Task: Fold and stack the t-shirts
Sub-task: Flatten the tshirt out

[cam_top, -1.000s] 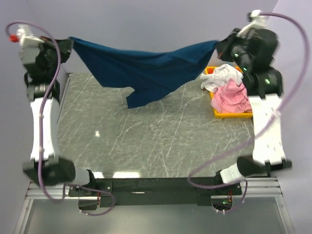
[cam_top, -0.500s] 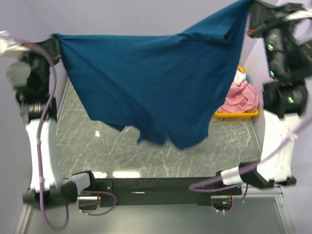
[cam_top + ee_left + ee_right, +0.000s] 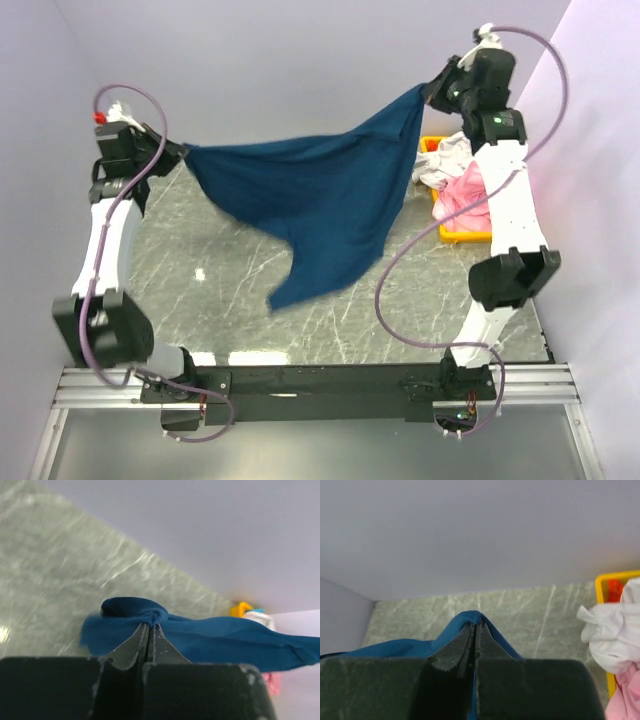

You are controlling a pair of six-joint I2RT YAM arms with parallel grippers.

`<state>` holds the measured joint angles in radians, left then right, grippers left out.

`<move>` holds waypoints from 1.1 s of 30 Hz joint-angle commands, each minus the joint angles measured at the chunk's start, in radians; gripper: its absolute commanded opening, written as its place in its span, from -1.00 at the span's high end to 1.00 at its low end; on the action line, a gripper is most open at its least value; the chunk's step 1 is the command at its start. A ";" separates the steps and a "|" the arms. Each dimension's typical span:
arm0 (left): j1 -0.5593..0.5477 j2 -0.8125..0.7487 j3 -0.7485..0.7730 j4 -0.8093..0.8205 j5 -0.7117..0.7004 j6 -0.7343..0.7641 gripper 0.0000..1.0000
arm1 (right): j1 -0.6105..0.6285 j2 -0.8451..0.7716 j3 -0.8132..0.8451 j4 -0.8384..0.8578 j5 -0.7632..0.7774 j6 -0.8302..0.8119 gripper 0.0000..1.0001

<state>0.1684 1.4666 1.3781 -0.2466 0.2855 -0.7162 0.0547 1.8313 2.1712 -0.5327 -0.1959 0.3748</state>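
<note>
A grey marbled table (image 3: 250,290) stands between pale lilac walls (image 3: 300,60), with a yellow bin (image 3: 465,235) at its far right holding a crumpled pink shirt (image 3: 465,190) and a white shirt (image 3: 445,160). The dark blue shirt (image 3: 320,190) hangs stretched in the air above the table. The left gripper (image 3: 150,625) and the right gripper (image 3: 475,625) each pinch one bunched corner, jaws pressed together. The shirt's lower tail droops towards the table's middle.

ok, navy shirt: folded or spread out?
Spread, not folded: navy shirt hangs stretched between left pincer and right pincer, tail drooping toward the table.
</note>
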 commanded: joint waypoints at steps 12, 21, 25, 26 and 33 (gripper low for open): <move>0.002 -0.285 0.049 0.138 -0.193 0.083 0.99 | -0.010 -0.351 0.076 0.227 0.082 -0.051 1.00; 0.000 -0.459 -0.005 0.187 -0.325 0.119 0.99 | -0.010 -0.445 0.078 0.283 0.127 -0.085 1.00; 0.002 -0.387 0.015 0.109 -0.321 0.124 0.99 | -0.010 -0.399 0.046 0.278 0.116 -0.060 1.00; 0.002 -0.355 0.044 0.080 -0.295 0.127 0.99 | -0.010 -0.379 0.039 0.270 0.116 -0.057 1.00; 0.006 0.079 0.156 -0.019 -0.169 0.172 0.99 | -0.038 -0.043 0.010 0.160 0.073 -0.036 1.00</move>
<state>0.1684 1.3579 1.5112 -0.1642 0.0700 -0.5934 0.0448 1.5940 2.2177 -0.3092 -0.1261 0.3244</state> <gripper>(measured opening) 0.013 0.008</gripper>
